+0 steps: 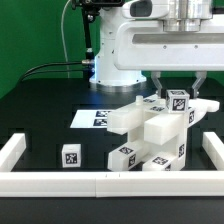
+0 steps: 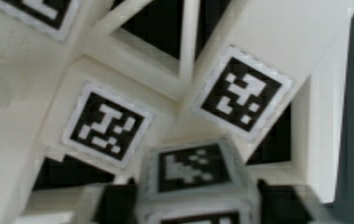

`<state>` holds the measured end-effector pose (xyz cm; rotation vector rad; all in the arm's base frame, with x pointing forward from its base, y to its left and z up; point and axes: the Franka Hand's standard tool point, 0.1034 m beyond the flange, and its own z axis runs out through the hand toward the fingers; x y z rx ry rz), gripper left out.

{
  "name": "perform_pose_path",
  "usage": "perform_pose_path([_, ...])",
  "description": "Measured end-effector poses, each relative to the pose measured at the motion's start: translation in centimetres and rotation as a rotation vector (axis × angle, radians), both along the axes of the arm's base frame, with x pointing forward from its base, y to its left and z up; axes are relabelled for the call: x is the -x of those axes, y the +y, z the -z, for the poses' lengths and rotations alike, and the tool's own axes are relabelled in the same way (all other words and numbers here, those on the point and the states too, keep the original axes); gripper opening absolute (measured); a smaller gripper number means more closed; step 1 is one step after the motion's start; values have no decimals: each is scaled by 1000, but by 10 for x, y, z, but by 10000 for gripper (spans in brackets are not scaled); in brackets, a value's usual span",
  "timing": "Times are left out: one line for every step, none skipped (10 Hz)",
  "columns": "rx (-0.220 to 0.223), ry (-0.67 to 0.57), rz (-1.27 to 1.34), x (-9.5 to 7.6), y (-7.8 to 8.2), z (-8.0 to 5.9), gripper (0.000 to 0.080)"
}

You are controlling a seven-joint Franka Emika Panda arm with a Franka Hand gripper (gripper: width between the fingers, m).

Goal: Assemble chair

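The chair (image 1: 150,135) is a cluster of white blocky tagged parts on the black table, at the exterior view's right of centre. My gripper (image 1: 177,97) is directly above it, closing on a small white tagged part (image 1: 178,100) at the top of the cluster. In the wrist view the gripper (image 2: 195,205) has its dark fingers (image 2: 128,196) on either side of that tagged part (image 2: 195,165). Other tagged chair pieces (image 2: 103,122) lie close beneath. One loose tagged block sits at the front, to the left.
The marker board (image 1: 92,117) lies flat behind the chair parts. A white border rail (image 1: 60,182) runs along the front and up both sides. The robot's white base (image 1: 115,60) stands at the back with cables beside it.
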<state>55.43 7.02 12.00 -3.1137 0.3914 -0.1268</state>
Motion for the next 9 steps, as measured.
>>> perform_pose_path([-4, 0, 45, 0, 0, 0, 281])
perform_pose_path([-12, -1, 133, 0, 0, 0, 281])
perform_pose_path([-17, -2, 198, 0, 1, 0, 281])
perform_pose_path([-24, -2, 269, 0, 1, 0, 281])
perform_pose_path([-36, -1, 413, -1, 1, -1, 281])
perform_pose_path([-50, -1, 531, -1, 1, -1, 281])
perform_pose_path([-65, 0, 626, -1, 1, -1, 282])
perform_pose_path([-81, 2, 750, -1, 2, -1, 282])
perform_pose_path([-104, 7, 913, -1, 4, -1, 282])
